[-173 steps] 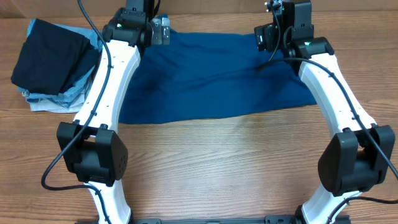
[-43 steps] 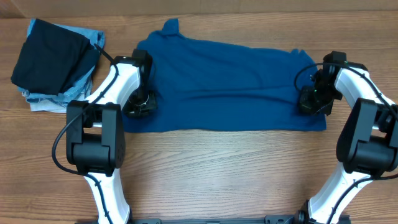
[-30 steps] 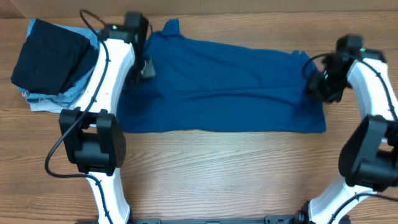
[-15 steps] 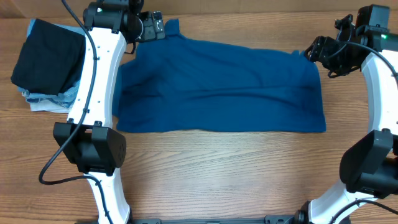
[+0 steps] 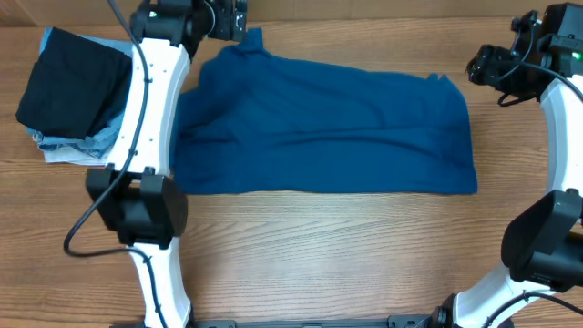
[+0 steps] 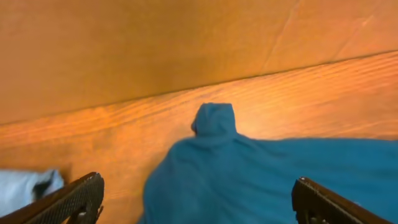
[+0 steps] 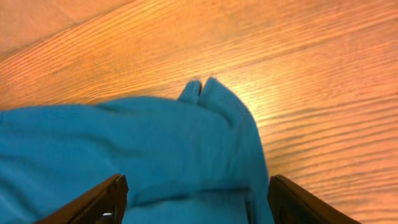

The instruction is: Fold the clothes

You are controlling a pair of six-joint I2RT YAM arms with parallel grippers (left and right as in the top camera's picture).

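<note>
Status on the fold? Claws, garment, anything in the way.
Left claw open, at blue garment's far-left corner. Right claw open, beyond far-right corner. Garment lies flat, ungripped. Clothes pile to its left.

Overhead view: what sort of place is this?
Probably a robot test bench, not a laundry: a left arm and right arm stand at a wooden table, with a blue cloth spread flat and a pile of clothes beside it.

The overhead view is bright, even and sharp, with soft shadows. Both wrist views are blurred and orange-tinted, with glare on the table [image 7: 273,87] beside the cloth [image 7: 155,143].
</note>
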